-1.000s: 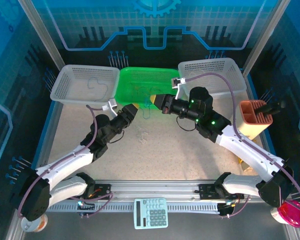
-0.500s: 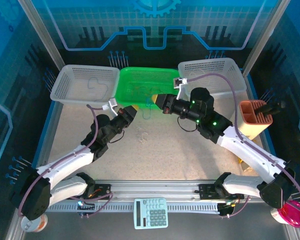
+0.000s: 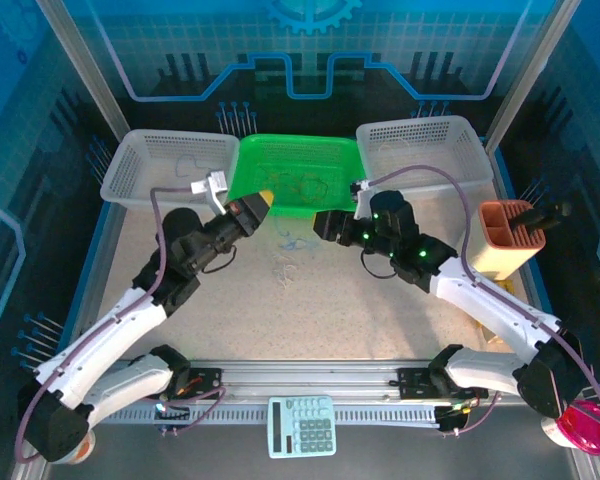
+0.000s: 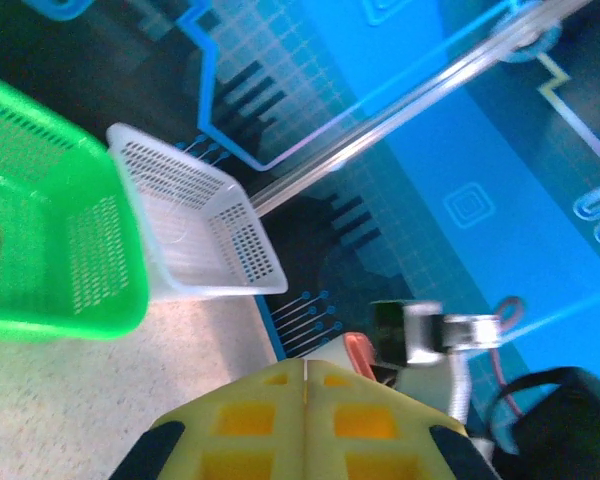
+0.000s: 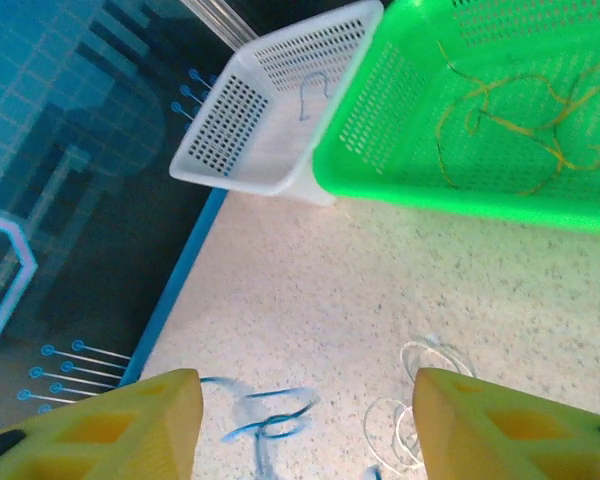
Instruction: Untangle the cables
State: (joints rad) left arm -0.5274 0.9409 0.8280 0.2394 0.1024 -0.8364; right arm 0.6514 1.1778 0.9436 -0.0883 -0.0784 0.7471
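Right end effector (image 5: 305, 400): fingers stand apart with nothing between them, aimed at the counter (image 3: 360, 320) in the middle of the top view. At the bottom of the right wrist view a blue cable (image 5: 270, 428) and a whitish cable (image 5: 412, 405) lie near each other on the bare counter. Whether they touch I cannot tell. I judge the parted fingers are readiness to take one of them.

Left end effector (image 4: 305, 372): fingers pressed together, no cable visible in them. It hangs by the lower left corner of the green basket (image 3: 280, 165), left of centre in the top view.

Yellowish cables (image 3: 310, 185) lie loose in that basket, upper centre. A second blue cable (image 5: 315, 90) sits in the white basket (image 5: 230, 130), upper left. It looks like sorting by colour.
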